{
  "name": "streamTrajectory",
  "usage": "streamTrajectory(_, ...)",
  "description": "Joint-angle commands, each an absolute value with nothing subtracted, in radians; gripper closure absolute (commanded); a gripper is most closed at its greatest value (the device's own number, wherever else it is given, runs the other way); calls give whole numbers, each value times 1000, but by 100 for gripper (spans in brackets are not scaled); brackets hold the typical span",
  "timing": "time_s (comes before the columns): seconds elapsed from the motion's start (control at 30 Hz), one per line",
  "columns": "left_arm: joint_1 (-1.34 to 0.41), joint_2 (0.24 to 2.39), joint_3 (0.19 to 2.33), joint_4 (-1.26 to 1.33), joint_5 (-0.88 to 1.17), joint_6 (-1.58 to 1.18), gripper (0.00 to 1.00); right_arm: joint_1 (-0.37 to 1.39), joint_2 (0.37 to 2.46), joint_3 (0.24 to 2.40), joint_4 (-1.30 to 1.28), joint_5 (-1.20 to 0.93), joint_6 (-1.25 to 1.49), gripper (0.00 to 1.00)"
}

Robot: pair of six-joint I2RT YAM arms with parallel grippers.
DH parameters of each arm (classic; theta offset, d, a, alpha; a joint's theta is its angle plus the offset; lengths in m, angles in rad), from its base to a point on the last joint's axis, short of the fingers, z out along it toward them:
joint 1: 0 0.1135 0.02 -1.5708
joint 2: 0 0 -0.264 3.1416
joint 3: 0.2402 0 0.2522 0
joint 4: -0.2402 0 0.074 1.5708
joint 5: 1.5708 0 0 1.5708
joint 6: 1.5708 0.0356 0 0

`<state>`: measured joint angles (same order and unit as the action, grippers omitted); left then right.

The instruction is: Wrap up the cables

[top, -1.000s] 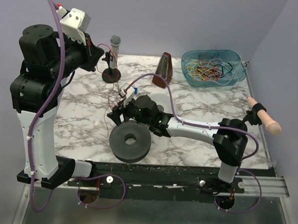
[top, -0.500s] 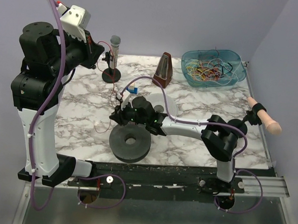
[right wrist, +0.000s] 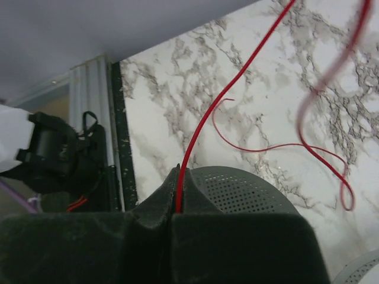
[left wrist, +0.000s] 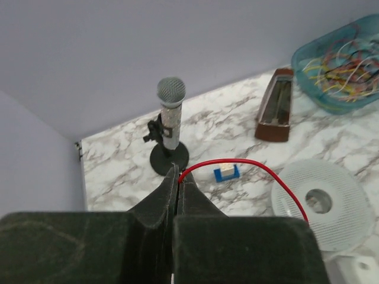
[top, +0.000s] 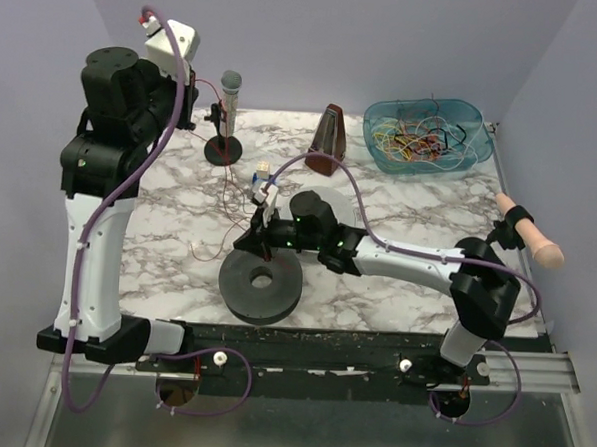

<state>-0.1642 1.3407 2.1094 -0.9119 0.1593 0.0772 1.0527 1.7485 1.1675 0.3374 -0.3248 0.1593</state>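
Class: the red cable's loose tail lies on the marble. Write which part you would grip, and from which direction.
Grip the red cable on the straight run of its tail before the end loop, from straight above, pinching across the wire. That stretch lies flat on the table, apart from the black perforated disc, so a descent looks unobstructed.

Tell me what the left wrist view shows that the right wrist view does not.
Only the left wrist view shows the microphone, the metronome and the basket of cables. Only the right wrist view shows the dark disc and the black rail. Both show the marble table and the red cable, pinched by the left gripper and the right gripper respectively.
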Motion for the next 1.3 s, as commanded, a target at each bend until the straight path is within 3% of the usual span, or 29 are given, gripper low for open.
streamTrajectory(0.0,-147,1353,1886,-737,8,221,99,1057,1632,1233,195,-455,205,99)
streamTrajectory(0.13,-135,1338,1766,-686,67,242,31,1046,1575,1298,134,-456,293,99)
streamTrajectory(0.23,-132,1321,1756,-713,156,229,1,1023,1565,1328,133,-472,366,99)
streamTrajectory(0.47,-29,1289,1770,-733,183,239,1,913,1591,1310,221,-489,592,99)
streamTrajectory(0.57,-9,1250,1766,-747,299,334,1,894,1606,1341,210,-446,609,99)
streamTrajectory(0.7,-49,1217,1818,-1128,737,727,12,873,1649,1420,150,-440,618,99)
streamTrajectory(0.8,-139,1167,1790,-1501,871,1197,12,854,1672,1451,130,-465,658,99)
streamTrajectory(0.9,-240,1117,1704,-1514,841,1305,12,854,1690,1486,78,-462,644,99)
streamTrajectory(1.0,-356,1120,1655,-1516,735,1415,19,856,1698,1480,80,-468,663,99)
streamTrajectory(1.1,-458,1114,1651,-1514,654,1559,20,859,1698,1462,104,-474,678,99)
streamTrajectory(1.2,-610,1001,1533,-1508,567,1950,19,865,1712,1469,120,-488,690,99)
streamTrajectory(1.27,-719,927,1392,-1394,499,2051,22,876,1713,1471,118,-483,683,99)
